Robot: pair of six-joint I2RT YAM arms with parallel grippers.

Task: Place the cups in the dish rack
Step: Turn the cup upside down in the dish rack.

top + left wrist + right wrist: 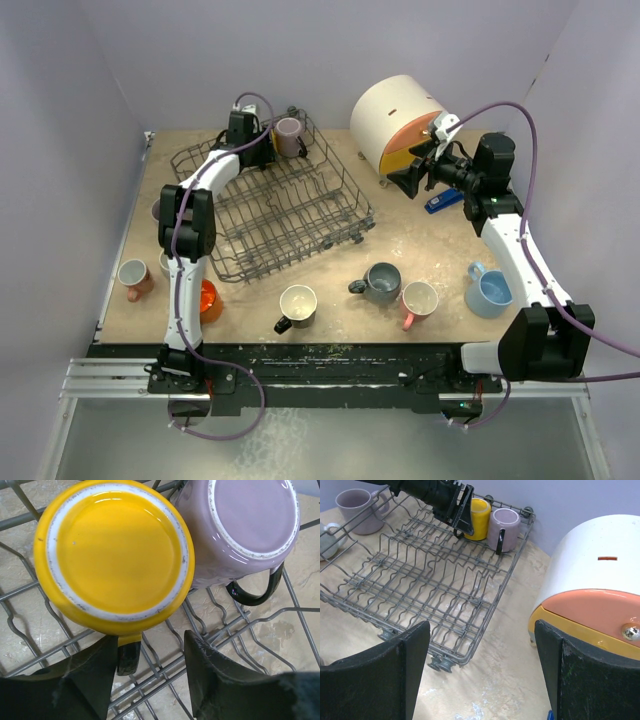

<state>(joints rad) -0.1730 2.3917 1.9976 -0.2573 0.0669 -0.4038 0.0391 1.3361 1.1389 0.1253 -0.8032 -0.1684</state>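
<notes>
Two mugs sit bottoms-up in the far corner of the dish rack (270, 215). From above, only the mauve mug (290, 137) shows, beside the left gripper (245, 128), and the rack's near rows of tines lie open. Near the table (420, 240) front edge, a cream mug (297, 305), grey mug (382, 282), pink mug (419, 300) and light blue mug (490, 290) stand loosely spaced. The right gripper (415, 175) hovers just beside the white cylinder (395, 120). From the left wrist, the yellow mug (115, 555) stands just beside the mauve one against the rack's side wires. The jaws are spread, with the yellow mug's black handle between the fingers (215, 680), clear of the right one. From the right wrist, those jaws gape wide over bare tabletop between the rack's corner and the cylinder.
</notes>
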